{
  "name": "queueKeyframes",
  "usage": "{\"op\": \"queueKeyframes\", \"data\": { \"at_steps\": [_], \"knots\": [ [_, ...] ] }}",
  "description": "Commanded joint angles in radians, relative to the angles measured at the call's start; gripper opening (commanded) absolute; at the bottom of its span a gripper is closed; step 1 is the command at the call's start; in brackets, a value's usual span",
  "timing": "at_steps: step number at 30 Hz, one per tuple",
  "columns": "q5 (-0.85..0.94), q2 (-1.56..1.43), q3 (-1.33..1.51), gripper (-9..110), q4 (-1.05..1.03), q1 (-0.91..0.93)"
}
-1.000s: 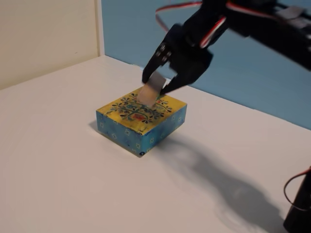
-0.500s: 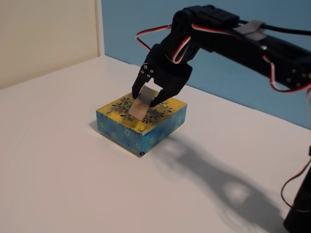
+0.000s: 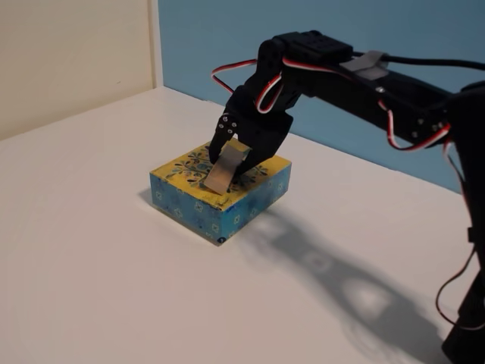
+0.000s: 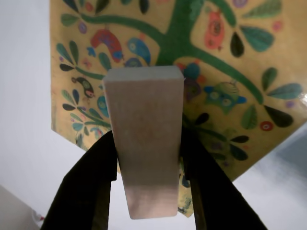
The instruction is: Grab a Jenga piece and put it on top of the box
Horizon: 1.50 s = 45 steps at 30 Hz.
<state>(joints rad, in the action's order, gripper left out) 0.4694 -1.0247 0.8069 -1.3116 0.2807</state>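
Note:
The box [image 3: 198, 201] has a yellow floral-tree top and blue patterned sides, and sits mid-table in the fixed view. My gripper [image 3: 231, 163] is over its top, shut on the Jenga piece [image 3: 222, 171], a pale tan wooden block held tilted, its lower end at or just above the box top. In the wrist view the Jenga piece [image 4: 146, 143] fills the centre, clamped between two black fingers [image 4: 96, 182], with the box top [image 4: 230, 81] directly behind it.
The white table [image 3: 91, 250] spreads around the box. A cream wall and a blue wall [image 3: 227, 38] stand at the back. The arm's base and red-white cables [image 3: 462, 288] are at the right edge.

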Motion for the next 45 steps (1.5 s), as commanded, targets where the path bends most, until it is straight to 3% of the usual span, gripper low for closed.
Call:
{"op": "queueKeyframes", "data": {
  "at_steps": [1, 9, 12, 16, 28, 33, 35, 39, 45],
  "knots": [
    [0.012, 0.003, -0.037, 0, 0.023, 0.014],
    [0.028, 0.054, -0.074, 1, 0.043, 0.032],
    [0.041, 0.055, -0.074, 21, 0.037, 0.032],
    [0.041, 0.055, -0.074, 31, 0.034, 0.035],
    [0.034, 0.032, -0.074, 33, 0.012, 0.06],
    [-0.012, -0.075, -0.074, 32, -0.046, 0.066],
    [-0.044, -0.129, -0.069, 15, -0.069, 0.071],
    [-0.1, -0.221, -0.067, 1, -0.114, 0.083],
    [-0.115, -0.351, -0.064, 0, -0.207, 0.089]
  ]
}}
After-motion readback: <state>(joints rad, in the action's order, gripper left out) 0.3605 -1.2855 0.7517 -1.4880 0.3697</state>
